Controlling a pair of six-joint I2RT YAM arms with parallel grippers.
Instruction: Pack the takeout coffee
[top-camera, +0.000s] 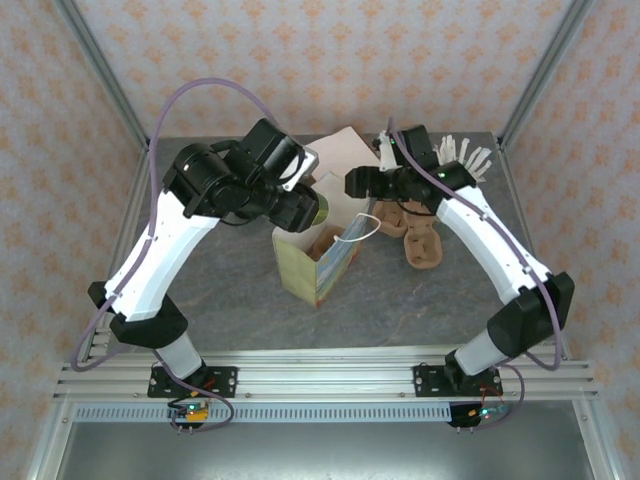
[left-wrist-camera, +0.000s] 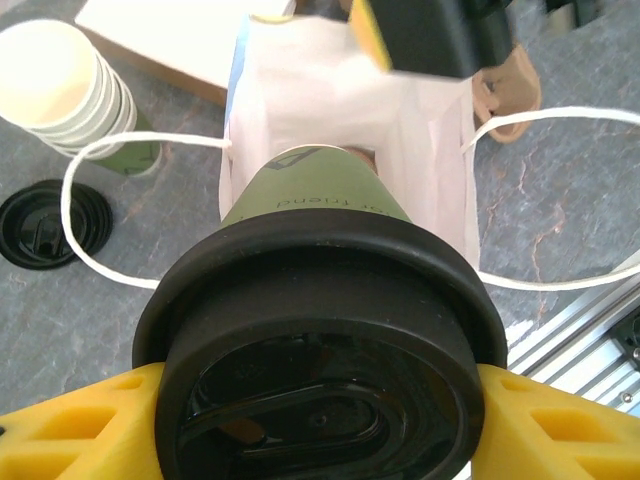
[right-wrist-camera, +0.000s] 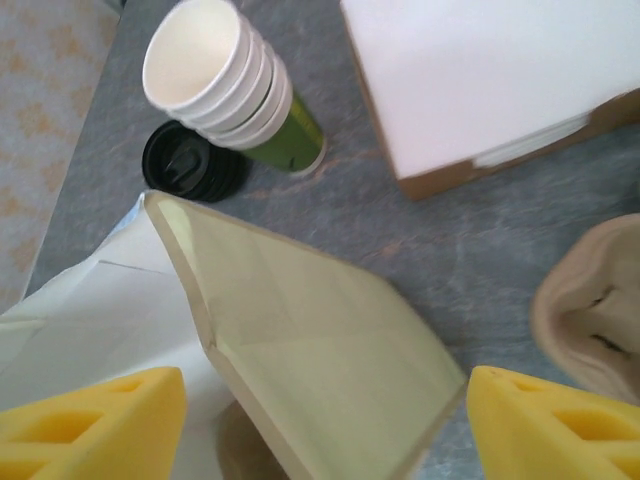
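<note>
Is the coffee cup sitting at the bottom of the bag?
No, the takeout coffee is clamped in the left gripper, pointing into the open paper bag.

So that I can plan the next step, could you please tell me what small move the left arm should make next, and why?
Probably lower the left gripper straight down. It grips the small cream-and-green paper cup with a round black plastic lid, whose base points into the open mouth of the pale green paper bag; the right gripper, open, straddles its wall.
</note>
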